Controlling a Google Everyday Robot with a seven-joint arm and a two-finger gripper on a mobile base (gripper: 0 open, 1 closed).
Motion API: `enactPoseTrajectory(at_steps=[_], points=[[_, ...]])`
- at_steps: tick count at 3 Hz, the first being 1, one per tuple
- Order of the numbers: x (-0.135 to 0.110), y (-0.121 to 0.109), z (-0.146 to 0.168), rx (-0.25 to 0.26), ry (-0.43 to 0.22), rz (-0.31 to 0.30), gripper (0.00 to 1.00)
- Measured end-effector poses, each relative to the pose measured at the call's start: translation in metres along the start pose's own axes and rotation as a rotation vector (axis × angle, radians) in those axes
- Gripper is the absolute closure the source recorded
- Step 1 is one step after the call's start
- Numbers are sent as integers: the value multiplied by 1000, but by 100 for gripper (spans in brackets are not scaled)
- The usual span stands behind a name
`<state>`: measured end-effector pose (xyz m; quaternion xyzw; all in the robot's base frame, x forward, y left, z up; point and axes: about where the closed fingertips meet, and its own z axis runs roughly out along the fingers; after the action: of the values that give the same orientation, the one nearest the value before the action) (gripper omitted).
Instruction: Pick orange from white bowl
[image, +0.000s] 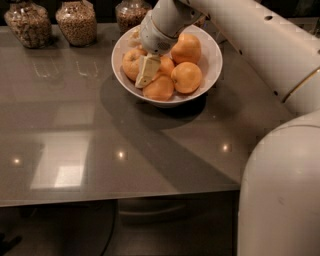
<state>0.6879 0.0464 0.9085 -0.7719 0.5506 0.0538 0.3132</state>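
1. White glazed ceramic: the white bowl (214, 59) was round, deep, smooth and plain. It sat far-centre on the table (75, 125).
2. Oranges (186, 77) were piled inside the bowl, at least five showing. They were round with a soft sheen on the peel, and touched one another.
3. Gripper (146, 74) was down inside the bowl's left half. Its pale cream, wedge-shaped tip sat among the oranges, against the left one and the near one. Whether it was grasping fruit or released: cannot tell.
4. Arm (250, 35) was a smooth white shell of rounded cylindrical segments. It reached in from the right, over the bowl's far rim.
5. Robot body (280, 200) was a large rounded white casing filling the near-right corner.
6. Table top was dark grey-brown and polished. It reflected small light spots and a pale rectangle near left, with a broad shadow running from the bowl toward the near right.
7. Glass jars (76, 21): three clear, rounded jars stood along the far edge, left of the bowl. They held brown grainy contents.
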Motion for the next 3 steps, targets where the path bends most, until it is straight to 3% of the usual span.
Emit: enactPoseTrajectory(at_steps=[1,3], points=[[7,0,5,-17,22,14,24],[9,0,4,-18,35,19,66]])
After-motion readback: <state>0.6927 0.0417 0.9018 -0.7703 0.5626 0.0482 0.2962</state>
